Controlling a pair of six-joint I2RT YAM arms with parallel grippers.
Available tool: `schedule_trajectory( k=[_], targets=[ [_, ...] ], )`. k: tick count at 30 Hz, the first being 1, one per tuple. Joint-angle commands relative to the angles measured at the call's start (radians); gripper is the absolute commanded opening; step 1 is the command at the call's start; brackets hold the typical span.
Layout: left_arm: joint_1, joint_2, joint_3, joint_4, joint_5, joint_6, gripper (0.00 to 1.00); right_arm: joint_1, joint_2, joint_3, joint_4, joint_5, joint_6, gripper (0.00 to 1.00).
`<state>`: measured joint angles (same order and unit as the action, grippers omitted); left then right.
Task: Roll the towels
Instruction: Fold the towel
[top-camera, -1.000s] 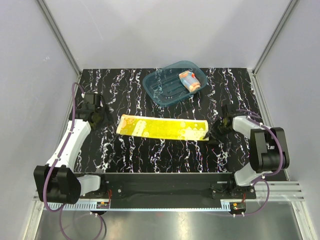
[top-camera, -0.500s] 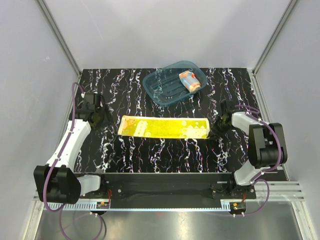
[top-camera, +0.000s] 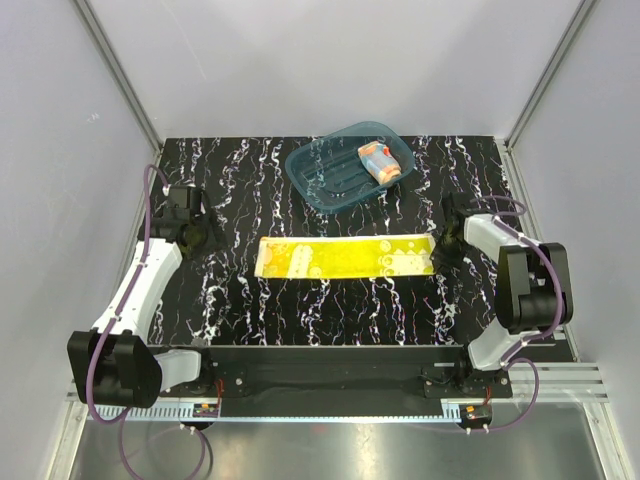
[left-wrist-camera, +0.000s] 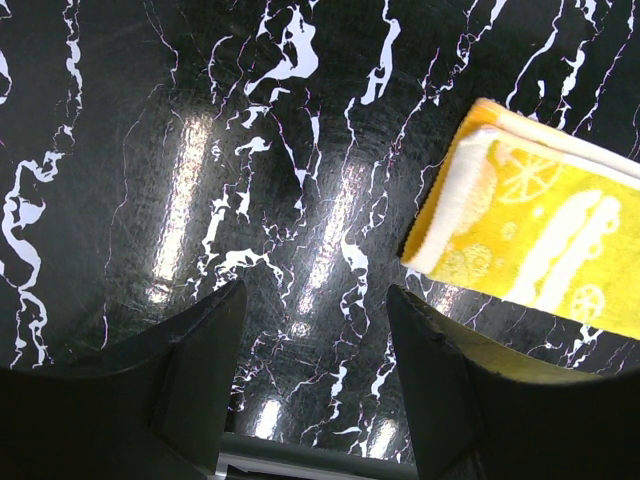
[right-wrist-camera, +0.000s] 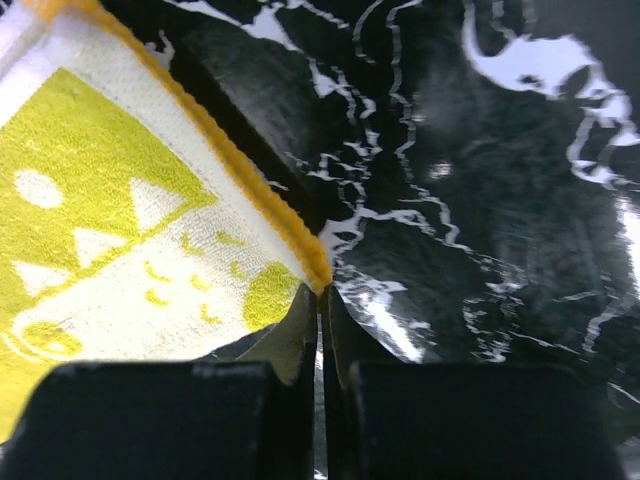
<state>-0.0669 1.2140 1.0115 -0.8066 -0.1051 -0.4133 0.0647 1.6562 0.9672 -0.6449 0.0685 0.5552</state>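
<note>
The bright yellow towel (top-camera: 345, 257) lies flat as a long folded strip across the middle of the black marbled table. My right gripper (top-camera: 441, 250) is shut on its right-hand corner; in the right wrist view the orange-hemmed corner (right-wrist-camera: 290, 262) sits pinched at the tips of the right gripper (right-wrist-camera: 322, 295). My left gripper (top-camera: 207, 236) is open and holds nothing, a little to the left of the strip's left end (left-wrist-camera: 540, 240). In the left wrist view the left gripper (left-wrist-camera: 315, 330) has only bare table between its fingers. A second towel (top-camera: 380, 160), light blue with orange dots, lies rolled up inside the teal tub (top-camera: 320, 178).
The teal translucent tub stands at the back centre, behind the strip. Grey walls and metal frame posts (top-camera: 120, 90) close in the table's left, right and back edges. The arm bases and a black rail (top-camera: 320, 378) run along the near edge.
My right gripper has shut on the yellow towel's right corner and pulled the strip to the right and straighter. The left arm has stayed put.
</note>
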Motion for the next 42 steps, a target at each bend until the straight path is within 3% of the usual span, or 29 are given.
schedule_trajectory(
  k=[1, 8, 19, 22, 30, 42],
  targets=[
    [-0.011, -0.039, -0.007, 0.024, 0.010, 0.024, 0.63, -0.002, -0.059, 0.071, -0.093, 0.116, -0.060, 0.00],
    [-0.022, -0.166, -0.059, -0.032, 0.060, 0.021, 0.64, 0.046, -0.137, 0.177, -0.173, 0.105, -0.100, 0.00],
    [-0.024, -0.349, -0.109, 0.035, 0.197, 0.034, 0.68, 0.360, -0.072, 0.448, -0.225, 0.063, -0.152, 0.00],
    [-0.024, -0.402, -0.113, 0.040, 0.171, 0.030, 0.70, 0.444, -0.043, 0.519, -0.231, 0.071, -0.141, 0.00],
    [-0.022, -0.404, -0.110, 0.027, 0.134, 0.025, 0.71, 0.667, 0.100, 0.731, -0.266, 0.103, -0.130, 0.00],
    [-0.022, -0.413, -0.110, 0.020, 0.108, 0.021, 0.71, 0.808, 0.284, 0.959, -0.309, 0.111, -0.121, 0.00]
  ],
)
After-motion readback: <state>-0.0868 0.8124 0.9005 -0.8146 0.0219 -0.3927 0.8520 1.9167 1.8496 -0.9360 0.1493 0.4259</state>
